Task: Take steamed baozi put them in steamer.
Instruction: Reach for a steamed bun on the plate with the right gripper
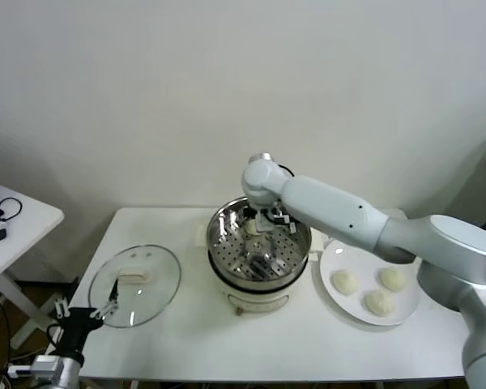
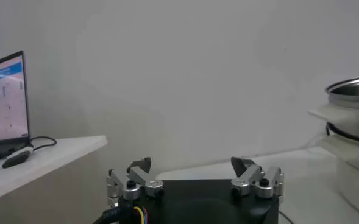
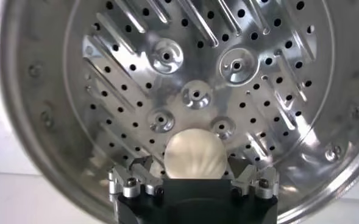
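Note:
The steel steamer (image 1: 220, 243) sits on its cream pot base at the table's middle. My right gripper (image 1: 262, 226) reaches down into it, fingers open. In the right wrist view one baozi (image 3: 195, 154) lies on the perforated bottom (image 3: 191, 67) between the open fingers (image 3: 139, 167), with small gaps at each side. Three more baozi (image 1: 345, 282) (image 1: 393, 279) (image 1: 379, 302) lie on the white plate (image 1: 330, 258) to the right of the steamer. My left gripper (image 1: 105, 309) is parked open and empty at the front left; it also shows in the left wrist view (image 2: 192, 167).
A round glass lid (image 1: 146, 296) with a cream handle lies on the table left of the steamer, next to the left gripper. A side table (image 1: 16, 223) with a laptop (image 2: 5, 100) stands at far left. The steamer's side (image 2: 353, 91) shows in the left wrist view.

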Robot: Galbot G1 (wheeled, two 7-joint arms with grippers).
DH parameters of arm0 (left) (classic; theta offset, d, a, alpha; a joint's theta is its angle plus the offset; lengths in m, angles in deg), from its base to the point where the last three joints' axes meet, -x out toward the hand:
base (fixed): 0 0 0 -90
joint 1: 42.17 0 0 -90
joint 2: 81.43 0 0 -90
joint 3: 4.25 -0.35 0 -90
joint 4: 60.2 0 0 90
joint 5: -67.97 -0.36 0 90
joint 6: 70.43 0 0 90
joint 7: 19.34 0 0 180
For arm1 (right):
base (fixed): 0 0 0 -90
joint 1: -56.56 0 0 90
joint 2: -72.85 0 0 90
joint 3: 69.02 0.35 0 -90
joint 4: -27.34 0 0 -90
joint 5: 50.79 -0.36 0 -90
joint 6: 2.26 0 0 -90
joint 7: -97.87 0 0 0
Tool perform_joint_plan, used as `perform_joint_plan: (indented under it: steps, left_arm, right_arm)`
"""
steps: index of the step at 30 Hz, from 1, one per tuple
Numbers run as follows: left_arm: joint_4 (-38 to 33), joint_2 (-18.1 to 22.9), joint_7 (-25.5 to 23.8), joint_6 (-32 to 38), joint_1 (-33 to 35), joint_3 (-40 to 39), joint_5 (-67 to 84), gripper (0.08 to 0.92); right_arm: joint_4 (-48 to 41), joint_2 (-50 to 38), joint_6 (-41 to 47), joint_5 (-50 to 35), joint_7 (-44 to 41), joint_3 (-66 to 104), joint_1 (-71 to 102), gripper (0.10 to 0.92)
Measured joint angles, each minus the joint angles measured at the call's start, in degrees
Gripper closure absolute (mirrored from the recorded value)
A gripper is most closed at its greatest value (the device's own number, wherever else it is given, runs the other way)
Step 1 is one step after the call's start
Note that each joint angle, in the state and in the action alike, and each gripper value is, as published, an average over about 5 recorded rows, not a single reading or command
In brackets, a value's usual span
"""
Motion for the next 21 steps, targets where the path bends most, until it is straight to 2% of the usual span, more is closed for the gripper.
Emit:
perform_joint_plan:
  steps: [4,13,21]
  left_arm:
    - [-0.3,-0.1,0.0,-0.2,-0.2,-0.1,0.0,0.177]
    - [-0.6,-0.2,0.1,-0.4,-0.8,-1.0,0.0,0.177]
    - [-1.4,0.4,0.1,-0.6,-1.7,-2.2,-0.8,0.177]
  right_arm:
    - [2.4,-3.9,3.5,-8.3,-0.8,-2.2,-4.8,0.203]
    - [5.8,-16.1,17.8,-35.1,1.2,-13.0,-16.1,0.203]
    - [6.7,-27.7,28.6,-47.5,4.0,-16.7,-15.7,0.203]
